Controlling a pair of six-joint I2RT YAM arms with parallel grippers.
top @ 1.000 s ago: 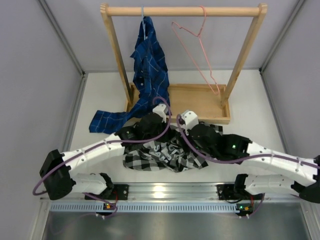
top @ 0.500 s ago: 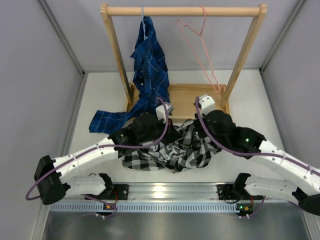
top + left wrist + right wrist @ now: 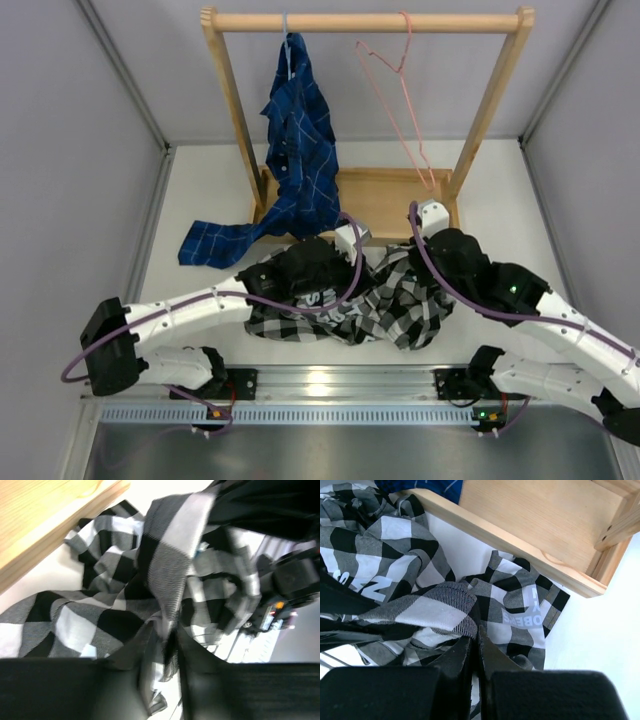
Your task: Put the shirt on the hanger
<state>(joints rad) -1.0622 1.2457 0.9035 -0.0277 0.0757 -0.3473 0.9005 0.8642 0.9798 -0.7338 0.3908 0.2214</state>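
Right wrist: I see the right gripper [image 3: 474,647] clenched on a fold of the shirt [image 3: 430,612]. Left gripper [image 3: 169,655] has its jaws slightly parted with cloth between them; I can't tell if it grips. Shirt lies crumpled on the table [image 3: 505,215] against the rack base [image 3: 390,195]. Hanger [image 3: 403,68] hangs on the rail [image 3: 360,21].

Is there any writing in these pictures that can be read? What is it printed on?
"OBE": part of a pale printed word, slightly tilted, on the shirt in the right wrist view. The rest is lost in folds.
Larger pale letters further left on the same shirt: cut off by folds, unreadable.
Lettering on the shirt in the top view: too small to read.
The hanger: no writing visible.
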